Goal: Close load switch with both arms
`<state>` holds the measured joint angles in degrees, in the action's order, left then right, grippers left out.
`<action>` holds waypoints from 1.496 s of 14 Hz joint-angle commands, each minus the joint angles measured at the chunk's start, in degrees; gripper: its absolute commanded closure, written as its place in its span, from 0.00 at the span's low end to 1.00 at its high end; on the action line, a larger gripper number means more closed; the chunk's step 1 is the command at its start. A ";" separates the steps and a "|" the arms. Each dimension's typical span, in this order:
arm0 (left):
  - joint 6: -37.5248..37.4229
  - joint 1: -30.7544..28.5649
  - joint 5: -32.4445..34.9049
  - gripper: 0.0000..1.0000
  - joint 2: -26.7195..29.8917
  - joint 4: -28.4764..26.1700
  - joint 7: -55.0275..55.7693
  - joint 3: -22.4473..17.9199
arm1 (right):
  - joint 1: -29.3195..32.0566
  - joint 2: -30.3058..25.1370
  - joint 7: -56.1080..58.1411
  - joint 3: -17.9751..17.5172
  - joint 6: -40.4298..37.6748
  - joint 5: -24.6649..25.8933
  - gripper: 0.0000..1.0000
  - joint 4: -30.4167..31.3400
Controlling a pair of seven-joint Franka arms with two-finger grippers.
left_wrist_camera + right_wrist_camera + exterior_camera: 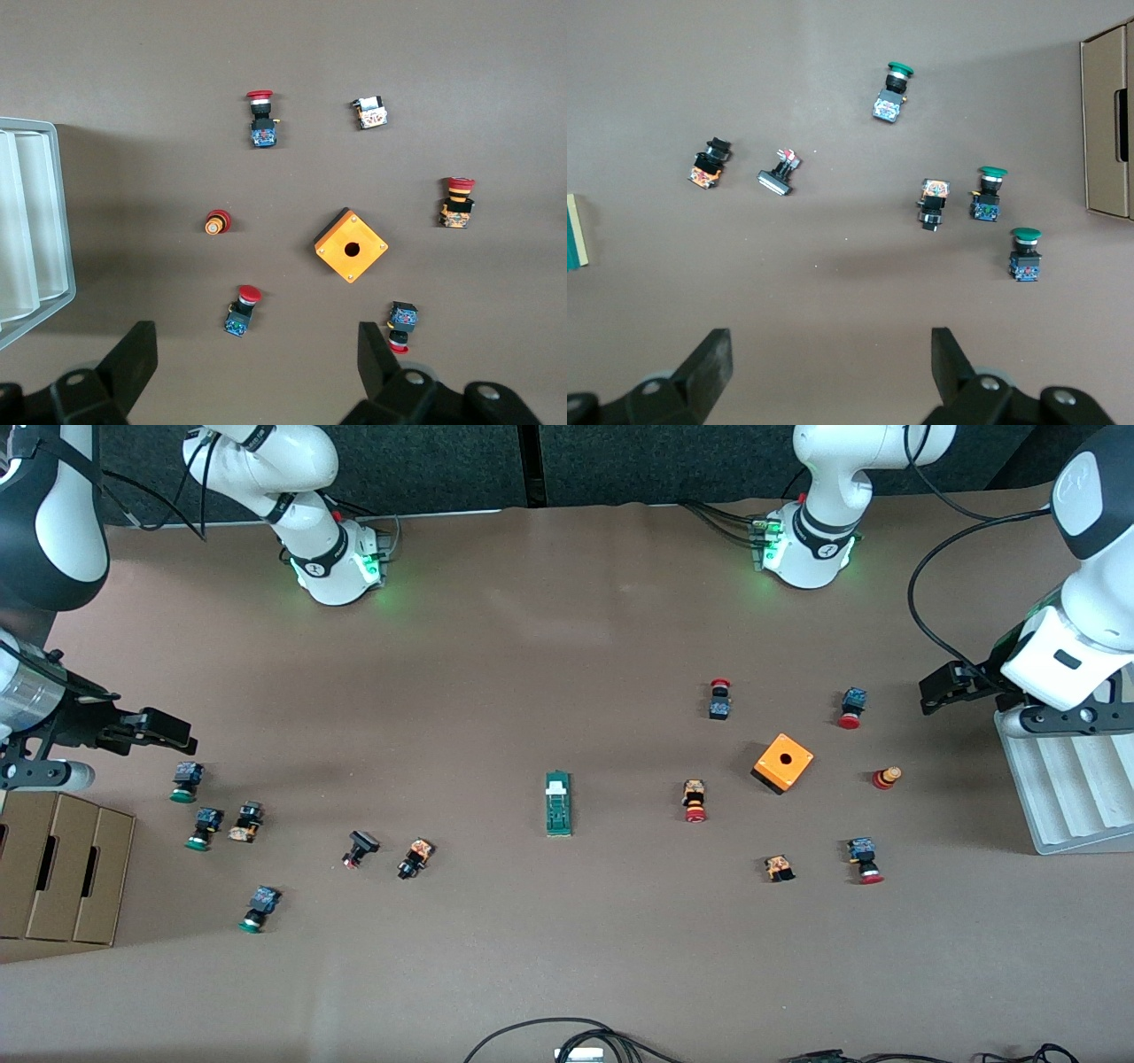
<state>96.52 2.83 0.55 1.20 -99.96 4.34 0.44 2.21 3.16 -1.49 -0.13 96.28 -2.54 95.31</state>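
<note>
— Load switch (pixel 558 803)? Lies flat mid-table, well apart from both grippers, untouched.

— Fingers? Spread wide, empty: right gripper (pixel 164 731) over green buttons (pixel 184 781), left gripper (pixel 943 688) beside the grey tray (pixel 1072 797).

— Wrist views? Right shows only the switch's edge (pixel 576 232); left shows the orange cube (pixel 351 245), no switch.

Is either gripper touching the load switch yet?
Apart. Front view: load switch lies alone mid-table; left gripper and right gripper hang open at the table's two ends.
</note>
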 commanded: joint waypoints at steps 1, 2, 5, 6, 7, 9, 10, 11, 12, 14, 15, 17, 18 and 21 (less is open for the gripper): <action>-1.07 0.25 -0.20 0.00 0.38 0.73 0.41 0.00 | -0.10 0.18 -0.27 0.13 -1.18 -0.44 0.00 -0.83; -1.07 0.25 -0.20 0.00 0.38 0.73 0.41 -0.09 | -0.10 0.44 -0.26 0.13 -1.09 -0.44 0.00 -1.09; -1.07 0.25 -0.28 0.00 0.38 0.82 0.41 0.00 | -0.10 0.44 -0.26 0.13 -1.09 -0.44 0.00 -1.09; -1.07 0.25 -0.28 0.00 0.38 0.82 0.49 0.00 | -0.10 0.53 -0.26 0.13 -1.00 -0.44 0.00 -1.09; -0.99 0.25 -0.37 0.00 0.30 0.99 0.49 0.09 | -0.10 0.61 -0.18 0.13 -0.91 -0.53 0.00 -1.09; -0.55 0.34 -0.37 0.00 -0.75 2.39 0.67 1.40 | -0.28 1.58 -0.18 0.04 -0.56 -0.53 0.00 -1.09; -0.72 0.34 -0.37 0.00 -1.89 4.32 2.32 2.19 | -0.37 1.84 -0.35 -0.05 -0.56 -0.45 0.00 -1.18; -1.07 0.34 -0.37 0.00 -3.12 6.16 5.82 3.33 | -0.28 2.02 -0.35 -0.13 -0.56 -0.44 0.00 -1.18; -1.16 0.34 -0.37 0.00 -3.65 7.05 10.47 4.82 | -0.19 2.02 -0.27 -0.05 -0.56 -0.44 0.00 -1.18; -1.16 0.34 -0.02 0.00 -3.66 7.06 18.39 8.59 | -0.36 2.20 -0.35 -0.05 -0.48 -0.44 0.00 -1.18; -1.16 0.34 0.07 0.00 -3.66 7.06 21.82 10.53 | -0.37 3.33 -0.27 -0.13 -0.39 -0.44 0.00 -1.18; -1.07 0.34 0.50 0.00 -3.92 6.97 30.50 15.09 | -1.06 5.00 -0.26 -0.22 -0.21 -0.53 0.00 -1.27; -0.72 0.34 0.68 0.00 -4.36 7.06 35.25 17.55 | -2.11 5.71 -0.35 -0.13 -0.04 -0.36 0.00 -1.27; 0.68 0.51 4.70 0.00 -6.55 7.24 47.66 25.02 | -2.21 7.82 0.17 -0.13 0.14 0.87 0.00 -1.27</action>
<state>96.96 3.50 1.87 -3.07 -94.52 45.52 21.61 0.13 9.39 -1.49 -0.47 96.40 -2.42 95.38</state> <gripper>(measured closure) 0.000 0.000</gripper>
